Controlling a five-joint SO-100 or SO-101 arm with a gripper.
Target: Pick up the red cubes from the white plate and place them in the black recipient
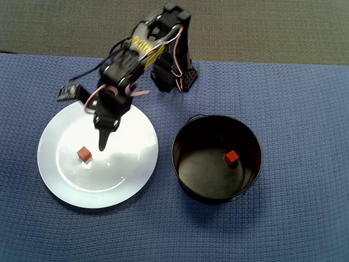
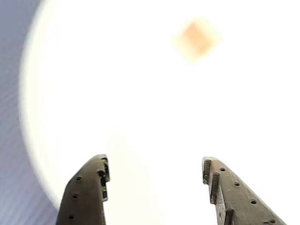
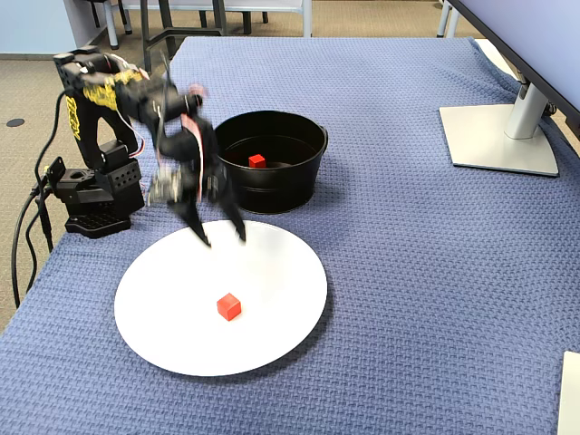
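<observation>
Glossy white plate; shiny black pot; woven blue cloth.

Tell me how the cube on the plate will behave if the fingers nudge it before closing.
The cube looks small and flat-faced, so it probably won't roll. The plate is glossy, so a nudge would likely slide it. It sits alone, clear of the rim, so a short skid should stay on the plate. The gripper hangs open above.

- You have a table covered with a blue woven cloth.
- The plate lies on it near the front-left corner in the fixed view.
- The pot stands just behind the plate.
- The arm's base sits at the left edge.
- A monitor stand rests by the right edge.
</observation>
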